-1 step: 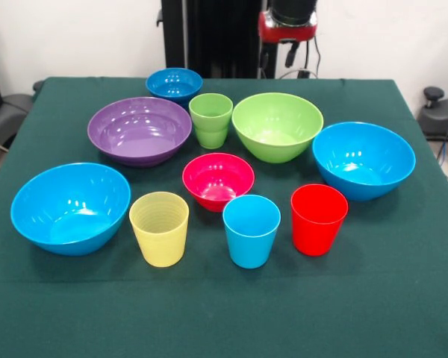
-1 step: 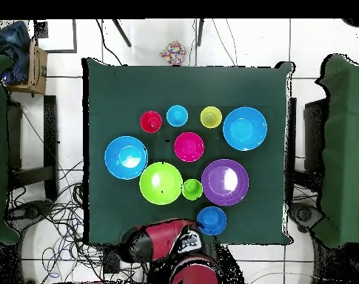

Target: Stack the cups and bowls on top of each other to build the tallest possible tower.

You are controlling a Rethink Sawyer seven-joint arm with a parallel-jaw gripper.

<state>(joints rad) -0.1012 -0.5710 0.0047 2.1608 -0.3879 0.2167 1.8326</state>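
Starting state: nothing stacked, every piece upright and apart on the green table (image 1: 403, 298)
Bowls: two big blue, one near left (image 1: 70, 207), one right (image 1: 364, 159); lime bowl (image 1: 277, 126) and purple bowl (image 1: 140, 130) behind; pink-red bowl (image 1: 218, 180) in the middle; small dark blue bowl (image 1: 174, 83) at the far edge
Cups: yellow cup (image 1: 159, 227), blue cup (image 1: 251, 230), red cup (image 1: 318, 218) in the near row; green cup (image 1: 210, 119) between purple and lime
Handling: looks like light, stiff, glossy plastic, likely slippery; pinch a rim wall from above, cups easiest
Base pick: lime bowl seems a good wide base
Arm: red arm (image 2: 167, 248) drawn back at the table edge, over nothing
Fingers: not visible, cannot tell whether apart or together; touching nothing on the table
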